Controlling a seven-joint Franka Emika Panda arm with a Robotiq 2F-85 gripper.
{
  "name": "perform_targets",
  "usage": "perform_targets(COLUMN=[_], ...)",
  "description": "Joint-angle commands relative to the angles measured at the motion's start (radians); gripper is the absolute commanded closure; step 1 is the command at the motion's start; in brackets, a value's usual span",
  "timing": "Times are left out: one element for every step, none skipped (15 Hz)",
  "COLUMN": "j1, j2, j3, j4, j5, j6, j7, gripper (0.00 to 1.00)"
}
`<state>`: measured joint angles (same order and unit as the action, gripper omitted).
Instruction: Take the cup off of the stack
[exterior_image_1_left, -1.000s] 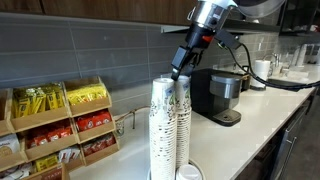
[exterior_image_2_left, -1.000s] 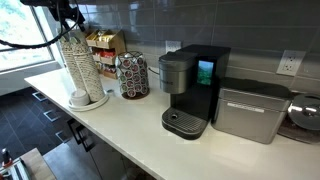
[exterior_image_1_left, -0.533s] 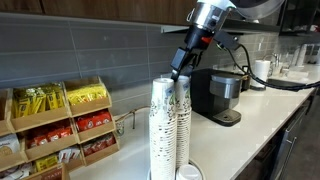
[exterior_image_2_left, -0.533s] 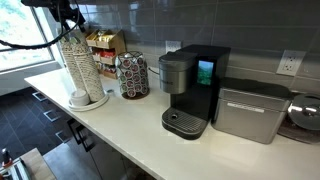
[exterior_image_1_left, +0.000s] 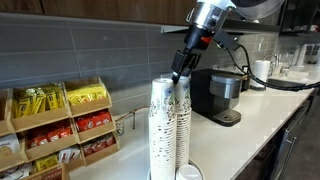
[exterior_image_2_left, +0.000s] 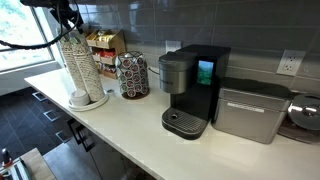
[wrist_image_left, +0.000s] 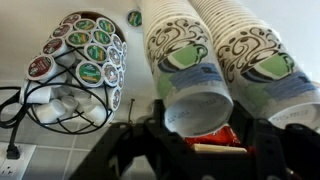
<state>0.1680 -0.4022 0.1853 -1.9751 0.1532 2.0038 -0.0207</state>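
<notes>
one white counter (exterior_image_2_left: 130, 135), running through both exterior views under a grey tiled wall. one black coffee machine (exterior_image_2_left: 195, 88) near its middle, with a silver appliance (exterior_image_2_left: 250, 110) just beside it on the right. one wooden snack rack (exterior_image_1_left: 55, 125) against the wall, filled with yellow and red packets. two tall stacks of printed paper cups (exterior_image_1_left: 168, 130), upright and side by side, near the rack. the top cup (exterior_image_1_left: 182, 86) sits nested on its stack, not lifted off. one wire carousel of coffee pods (exterior_image_2_left: 132, 75) between the stacks and the machine. one gripper (exterior_image_1_left: 179, 72) right at the top cup's rim. in the wrist view its fingers (wrist_image_left: 130, 150) are partly closed, clamping the rim. two wall outlets (exterior_image_2_left: 288, 63), one near the coffee machine and one far right.
</notes>
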Motion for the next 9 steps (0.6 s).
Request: perform_targets(j1=[0.014, 0.014, 0.015, 0.015, 0.015, 0.014, 0.014, 0.013, 0.013], j2=[-0.013, -0.014, -0.015, -0.016, -0.017, -0.017, -0.018, -0.019, -0.021], j3=[-0.011, -0.011, -0.011, -0.010, -0.010, -0.010, -0.010, -0.009, -0.009], j4=[-0.006, -0.003, 0.001, 0.005, 0.010, 0.014, 0.018, 0.021, 0.023], j5=[0.018, 0.018, 0.018, 0.016, 0.016, 0.014, 0.013, 0.008, 0.007], j6=[-0.009, -0.009, -0.010, -0.011, -0.012, -0.013, -0.014, -0.018, -0.021], j7=[0.007, 0.006, 0.007, 0.007, 0.007, 0.008, 0.008, 0.007, 0.007], gripper=[0.60, 0.60, 0.60, 0.60, 0.60, 0.60, 0.60, 0.60, 0.60])
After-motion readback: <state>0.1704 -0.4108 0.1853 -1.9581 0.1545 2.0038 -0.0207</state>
